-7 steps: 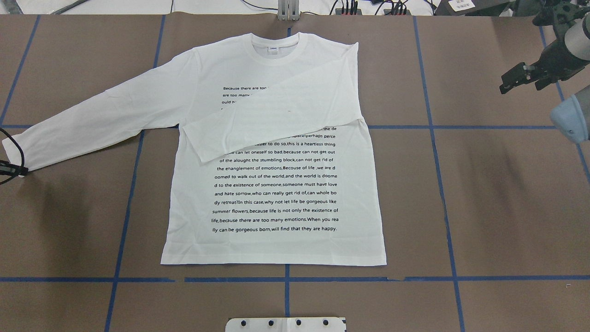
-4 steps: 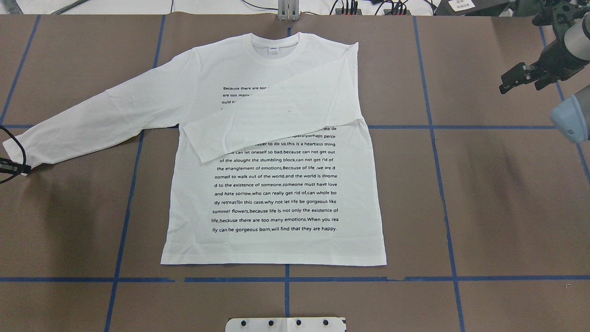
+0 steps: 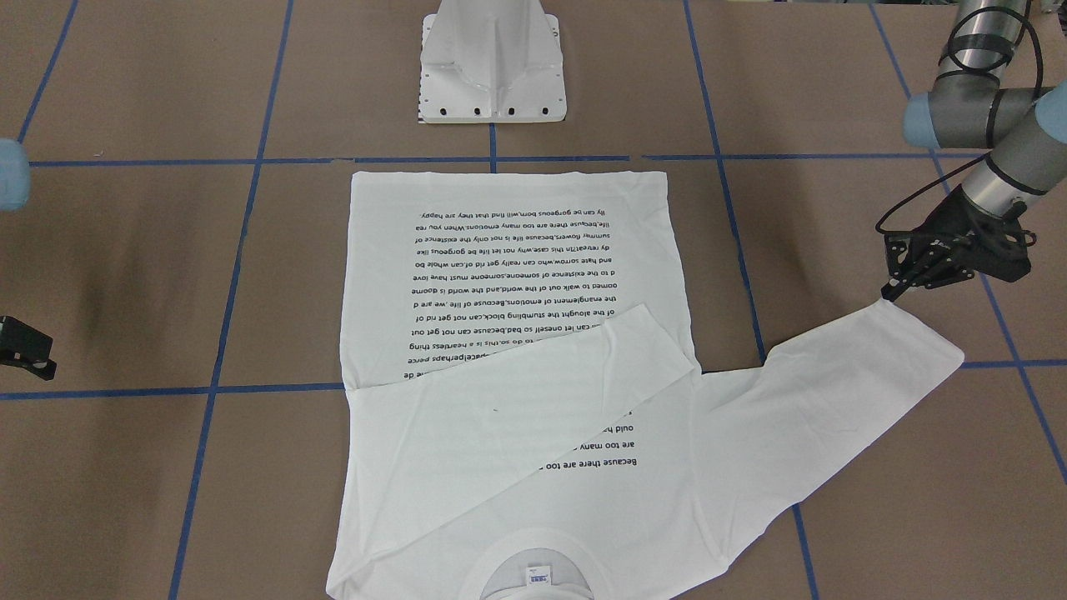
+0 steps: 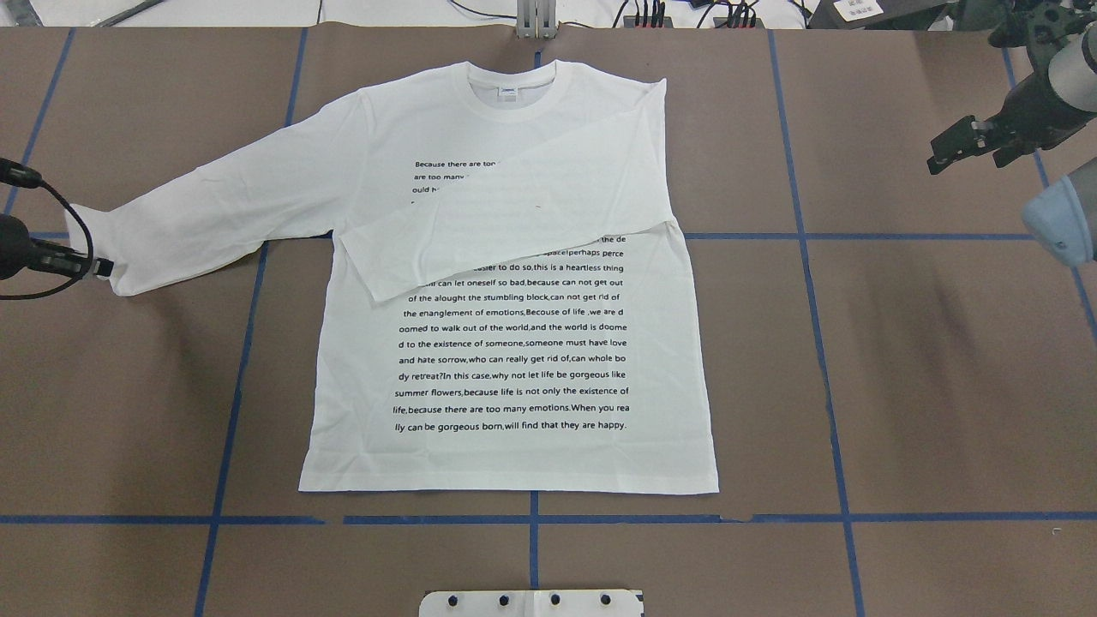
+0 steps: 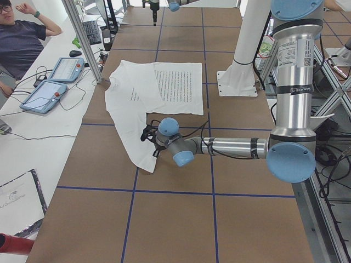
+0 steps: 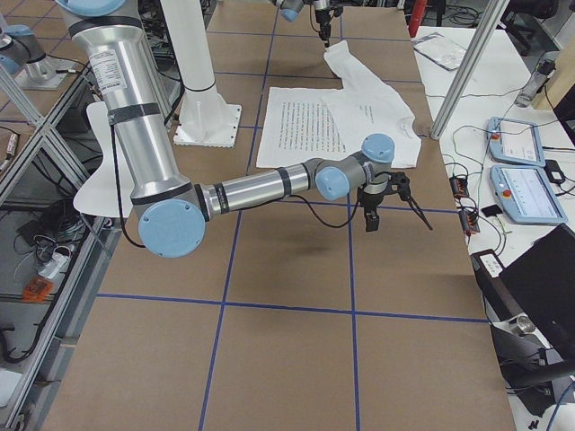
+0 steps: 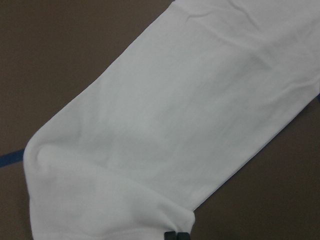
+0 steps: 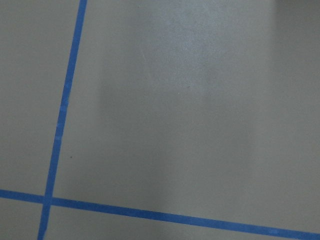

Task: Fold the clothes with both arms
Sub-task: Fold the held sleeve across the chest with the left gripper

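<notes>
The clothes are one white long-sleeved T-shirt (image 4: 514, 368) that lies flat on the brown table, printed text up, collar (image 4: 511, 90) at the far side. One sleeve (image 4: 514, 223) is folded across the chest. The other sleeve (image 4: 223, 206) stretches toward my left arm. My left gripper (image 4: 98, 267) is shut on that sleeve's cuff, which it holds slightly raised and curled; the left wrist view shows the fingertips (image 7: 176, 235) pinched together at the cloth's edge. My right gripper (image 4: 947, 154) hangs open and empty above bare table, well away from the shirt.
The white pedestal base (image 3: 492, 67) stands at the robot's edge of the table. Blue tape lines (image 4: 531, 519) cross the brown surface. A side table with tablets (image 5: 55, 82) and a seated person (image 5: 19, 38) lies beyond the far edge, with cables (image 4: 651, 13) there.
My left gripper has moved in toward the shirt's body with the cuff, so the stretched sleeve is now shorter and raised at its end. The right arm has barely moved.
</notes>
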Controlling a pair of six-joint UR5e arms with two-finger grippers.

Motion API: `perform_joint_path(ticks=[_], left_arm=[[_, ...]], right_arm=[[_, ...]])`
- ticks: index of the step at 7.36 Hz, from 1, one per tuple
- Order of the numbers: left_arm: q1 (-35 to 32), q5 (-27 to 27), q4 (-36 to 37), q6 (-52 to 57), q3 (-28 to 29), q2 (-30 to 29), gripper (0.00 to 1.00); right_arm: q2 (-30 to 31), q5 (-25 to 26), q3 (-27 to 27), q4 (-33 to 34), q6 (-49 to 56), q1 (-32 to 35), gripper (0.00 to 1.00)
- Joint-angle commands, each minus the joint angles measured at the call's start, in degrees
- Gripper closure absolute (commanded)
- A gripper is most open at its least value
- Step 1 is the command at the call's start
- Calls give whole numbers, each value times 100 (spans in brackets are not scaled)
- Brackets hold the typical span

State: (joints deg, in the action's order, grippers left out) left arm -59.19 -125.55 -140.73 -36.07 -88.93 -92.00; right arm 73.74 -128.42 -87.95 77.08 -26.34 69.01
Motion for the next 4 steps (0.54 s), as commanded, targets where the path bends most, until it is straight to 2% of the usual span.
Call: perform_joint_path(ticks=[1,3,4], left_arm=[[-14,-206,1140,-643,-255,-1025,100],[169,-303,2019,-1434,-204,-2131,100],[597,-251,2171,-2038,-169,-2581,100]], right_arm=[[-9,10,23,0,6,-2,0],[-18,1,33,0,6,-2,0],[-18,10,33,0,-3,-2,0]])
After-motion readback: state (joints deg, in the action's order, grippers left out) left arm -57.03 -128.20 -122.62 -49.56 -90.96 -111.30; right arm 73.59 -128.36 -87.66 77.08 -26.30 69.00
